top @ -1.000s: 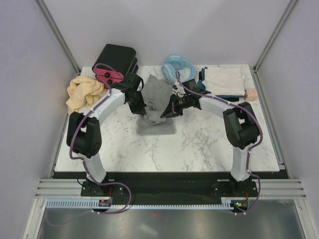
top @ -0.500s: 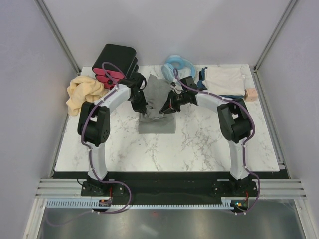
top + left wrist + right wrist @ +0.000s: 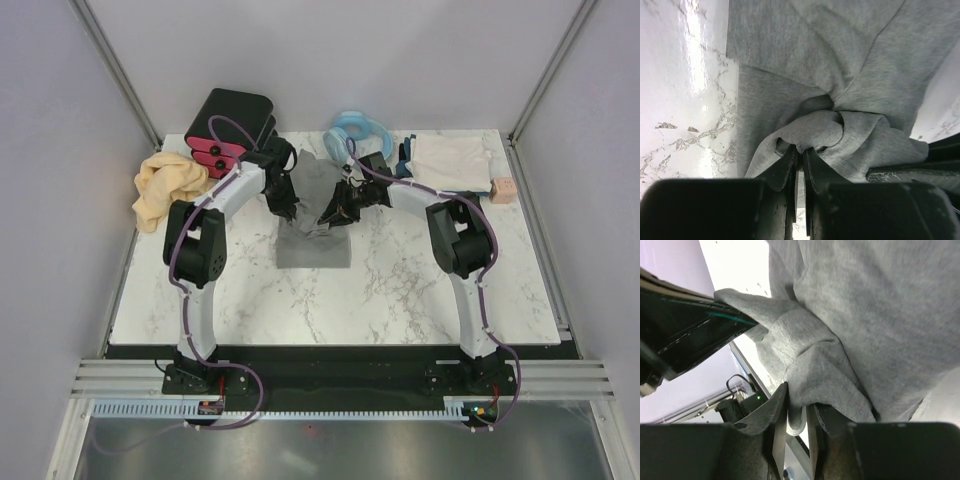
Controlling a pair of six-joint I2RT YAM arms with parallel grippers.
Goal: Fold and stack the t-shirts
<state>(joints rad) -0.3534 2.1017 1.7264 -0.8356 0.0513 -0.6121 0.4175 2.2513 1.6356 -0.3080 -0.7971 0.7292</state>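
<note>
The marble table is the biggest thing. My grey t-shirt lies in the middle near the back. Its bottom part is flat and its top is bunched up. The whitish t-shirt sits at the back right. The tan-yellow t-shirt is heaped at the left edge. My left gripper pinches grey cloth, fingers almost together. My right gripper has its fingers a little apart around a grey fold. I cannot tell if they squeeze it.

Overhead view looks down; wrist views closely share grey t-shirt.
</note>
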